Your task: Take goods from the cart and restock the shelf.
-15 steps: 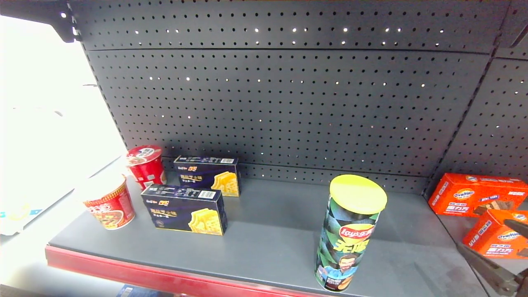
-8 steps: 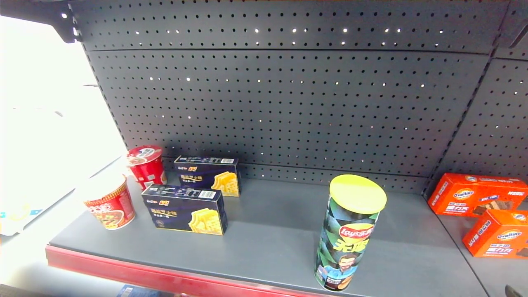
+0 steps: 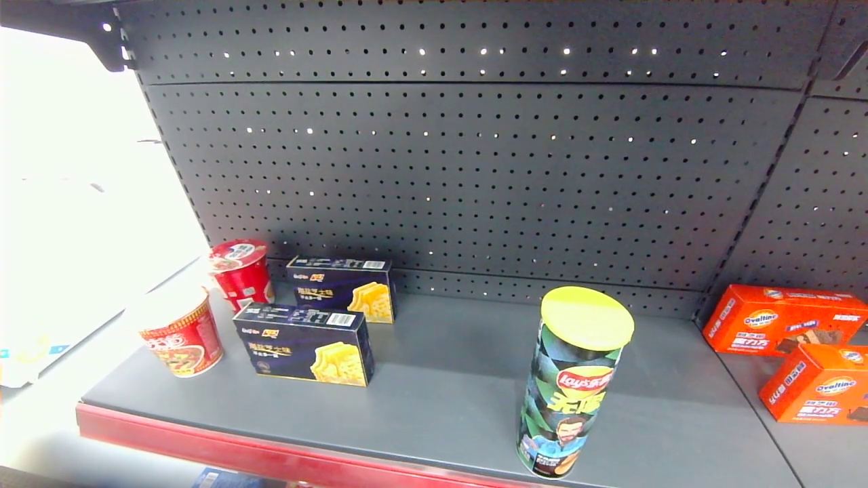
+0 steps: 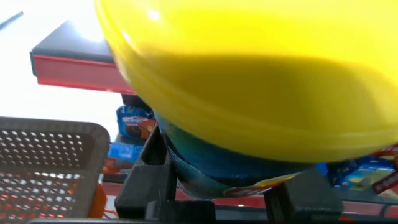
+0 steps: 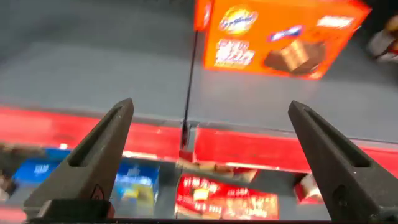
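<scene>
The shelf [image 3: 441, 400] is a flat grey metal deck with a red front lip and a dark perforated back panel [image 3: 475, 176]. A tall cylindrical chip tube [image 3: 573, 386] stands upright on it toward the right, near the front edge, with a glossy printed wall and a round yellow-green plastic lid. At the left end are two tapered noodle cups, one [image 3: 180, 332] near the front and one [image 3: 239, 271] behind it. Beside them are two flat rectangular dark-blue cardboard boxes, the front box [image 3: 305, 342] just ahead of the rear box [image 3: 342, 288]. In the next bay to the right lie two orange cartons [image 3: 780, 318], one behind the other. In the left wrist view, the left claw [image 4: 224, 193] grips a second tube [image 4: 249, 68] between its dark fingers. The tube's smooth yellow lid bulges close to the lens, with a grey mesh cart basket [image 4: 43, 162] off to one side. The right claw [image 5: 214, 165] is spread wide and holds nothing. Its two dark wedge-shaped fingers [image 5: 93, 168] frame the shelf's red lip, with an orange carton lying on the deck beyond.
</scene>
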Controlling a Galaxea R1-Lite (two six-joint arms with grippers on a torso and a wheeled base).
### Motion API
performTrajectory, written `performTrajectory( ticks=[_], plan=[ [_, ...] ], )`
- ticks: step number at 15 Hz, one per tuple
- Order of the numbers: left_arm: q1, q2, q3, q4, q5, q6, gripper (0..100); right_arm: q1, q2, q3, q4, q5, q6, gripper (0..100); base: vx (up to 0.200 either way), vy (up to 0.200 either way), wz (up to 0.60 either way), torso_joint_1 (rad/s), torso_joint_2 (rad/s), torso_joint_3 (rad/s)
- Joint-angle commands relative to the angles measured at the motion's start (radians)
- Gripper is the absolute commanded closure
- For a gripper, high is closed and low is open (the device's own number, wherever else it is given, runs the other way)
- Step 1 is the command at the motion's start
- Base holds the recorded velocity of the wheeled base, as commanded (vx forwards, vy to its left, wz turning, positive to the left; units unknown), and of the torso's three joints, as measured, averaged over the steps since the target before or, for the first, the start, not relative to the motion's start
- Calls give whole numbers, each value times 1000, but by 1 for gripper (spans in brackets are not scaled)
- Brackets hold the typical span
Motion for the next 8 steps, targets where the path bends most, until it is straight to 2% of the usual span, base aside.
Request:
performTrajectory(
  ticks=[1, 3, 5, 8],
  plan=[
    [0, 2, -92, 3, -16, 42, 100, -2, -46, -1, 1, -26, -2, 0, 0, 0, 0, 0, 0, 0],
    [-5, 26, -184, 38, -30, 42, 100, -2, -46, -1, 1, -26, -2, 0, 0, 0, 0, 0, 0, 0],
    [-14, 46, -259, 75, -74, 42, 100, 3, -46, -1, 1, -23, -27, 0, 0, 0, -600, 0, 2, 2],
    [-16, 80, -323, 77, -77, 42, 100, 13, -46, -1, -1, 7, -65, 0, 0, 0, -600, 4, -1, 4]
  ],
)
